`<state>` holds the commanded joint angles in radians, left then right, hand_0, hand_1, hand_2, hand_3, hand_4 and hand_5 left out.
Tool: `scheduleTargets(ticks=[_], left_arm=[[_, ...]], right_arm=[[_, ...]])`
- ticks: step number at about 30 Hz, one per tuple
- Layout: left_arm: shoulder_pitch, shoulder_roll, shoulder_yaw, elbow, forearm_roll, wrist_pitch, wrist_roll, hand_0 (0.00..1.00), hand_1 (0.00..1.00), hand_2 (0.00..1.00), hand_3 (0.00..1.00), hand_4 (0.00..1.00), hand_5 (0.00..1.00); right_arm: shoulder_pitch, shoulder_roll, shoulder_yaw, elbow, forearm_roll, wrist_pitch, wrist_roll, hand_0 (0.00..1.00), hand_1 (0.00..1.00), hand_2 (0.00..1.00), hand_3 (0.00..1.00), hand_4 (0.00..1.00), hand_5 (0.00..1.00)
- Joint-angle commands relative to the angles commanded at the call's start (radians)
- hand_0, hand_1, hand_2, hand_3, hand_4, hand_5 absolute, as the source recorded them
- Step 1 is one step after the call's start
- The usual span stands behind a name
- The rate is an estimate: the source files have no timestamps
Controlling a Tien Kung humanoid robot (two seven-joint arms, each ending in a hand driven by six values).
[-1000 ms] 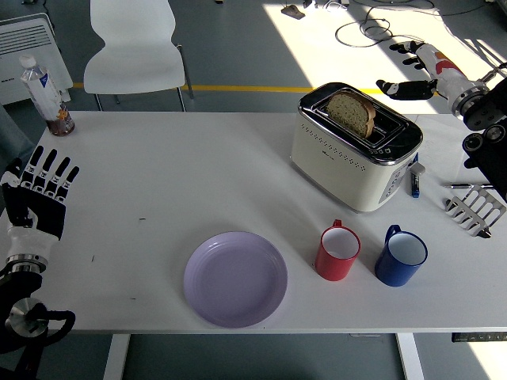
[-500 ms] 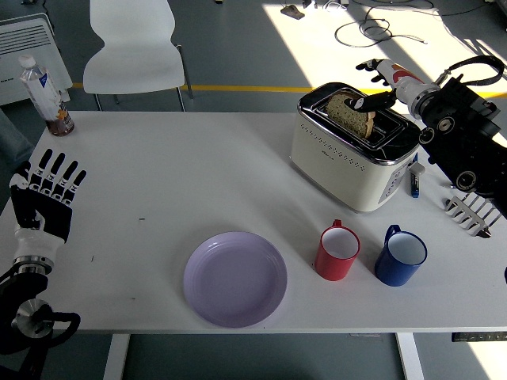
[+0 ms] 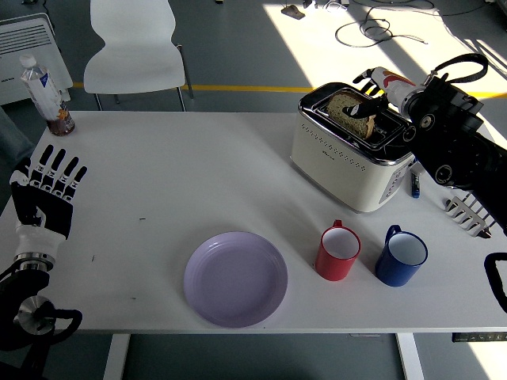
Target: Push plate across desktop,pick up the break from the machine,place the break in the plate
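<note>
the right hand (image 3: 371, 93) reaches in from the right edge over the cream toaster (image 3: 354, 147), which stands toward the far right of the white table (image 3: 158, 174). its dark fingers (image 3: 358, 105) lie against the slice of bread (image 3: 353, 115) that sticks up out of the toaster's slot; whether they have actually closed on the slice cannot be told from this view. the bread is upright in the slot, its lower part inside the machine.

the left hand (image 3: 43, 196) is at the left edge of the table, palm raised, its fingers spread and grasping nothing.

the lilac plate (image 3: 235, 278) sits near the table's front edge, a little left of centre, well apart from the toaster. just to its right stands a red mug (image 3: 338, 252), and beside that a blue mug (image 3: 401, 256), both in front of the toaster. a small blue and white item (image 3: 415, 179) lies just right of the toaster, and a metal rack (image 3: 469, 213) sits near the right edge. at the far left corner stands a clear bottle (image 3: 43, 93), and a white chair (image 3: 133, 49) is behind the table
</note>
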<state>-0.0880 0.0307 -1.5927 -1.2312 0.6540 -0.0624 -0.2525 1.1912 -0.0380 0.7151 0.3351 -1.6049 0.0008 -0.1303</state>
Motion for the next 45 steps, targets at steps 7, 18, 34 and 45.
scheduleTargets(ticks=[7, 18, 34, 45], left_arm=[[-0.004, -0.002, 0.003, 0.001, 0.002, 0.002, -0.003, 0.794, 0.839, 0.914, 0.892, 0.524, 0.998], [-0.005, -0.003, 0.010, 0.004, 0.005, 0.004, -0.006, 0.794, 0.836, 0.912, 0.891, 0.523, 0.998], [-0.006, -0.003, 0.011, 0.010, 0.007, 0.006, -0.010, 0.795, 0.835, 0.911, 0.888, 0.517, 0.998], [-0.010, -0.005, 0.014, 0.016, 0.009, 0.008, -0.011, 0.794, 0.835, 0.911, 0.887, 0.515, 0.998]], right_arm=[[0.022, 0.031, -0.025, -0.038, 0.024, 0.004, -0.007, 0.551, 0.575, 0.555, 0.712, 0.789, 0.328], [0.039, 0.038, -0.100, -0.079, 0.035, -0.007, -0.027, 0.467, 0.516, 0.511, 0.662, 0.771, 0.304], [0.050, 0.038, -0.135, -0.104, 0.111, -0.009, -0.023, 0.368, 0.439, 0.456, 0.577, 0.730, 0.267], [0.056, 0.038, -0.166, -0.112, 0.179, -0.006, -0.009, 0.363, 0.423, 0.452, 0.562, 0.712, 0.256]])
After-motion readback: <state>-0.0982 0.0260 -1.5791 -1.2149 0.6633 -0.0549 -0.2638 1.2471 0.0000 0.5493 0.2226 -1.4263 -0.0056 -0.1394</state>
